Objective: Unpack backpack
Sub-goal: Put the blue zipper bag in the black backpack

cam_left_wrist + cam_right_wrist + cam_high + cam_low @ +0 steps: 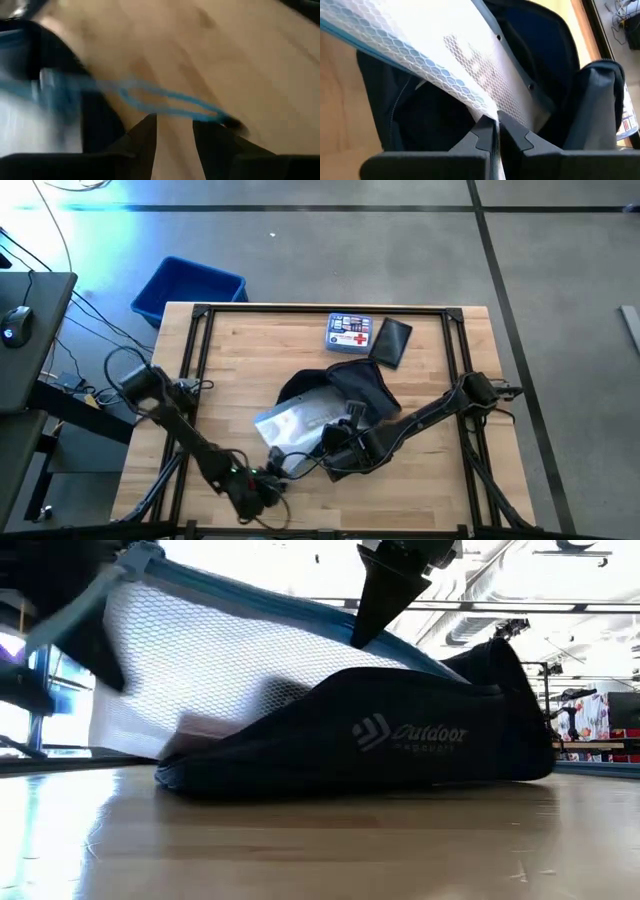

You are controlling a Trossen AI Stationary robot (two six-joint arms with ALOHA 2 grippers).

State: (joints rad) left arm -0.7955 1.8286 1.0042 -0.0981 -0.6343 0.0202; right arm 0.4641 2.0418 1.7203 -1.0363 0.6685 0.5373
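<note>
High view: backpack (345,395) sits mid-table, flap open, with a white mesh pouch (295,425) sticking out of it toward the front edge. Right gripper (335,442) is down on the pouch's edge at the backpack mouth; left gripper (268,485) is just in front of the pouch's near corner, close to the table's front edge. Well beyond both grippers, at the far edge: a first-aid kit (349,333) with a flat black pouch (390,341) touching it; a blue bin (188,288) is on the floor past the table corner. Low view: backpack (370,740) lies flat on the wood, logo facing the camera, mesh pouch (200,670) tilted up out of it, right gripper (385,595) coming down onto the pouch's blue-trimmed top edge. Left wrist view: left gripper (175,137) fingers apart, nothing between them, a blue cord loop (165,102) just ahead, hanging from the pouch's raised corner. Right wrist view: right gripper (496,131) clenched on the mesh pouch (420,45) edge, backpack (540,55) interior right behind it.
</note>
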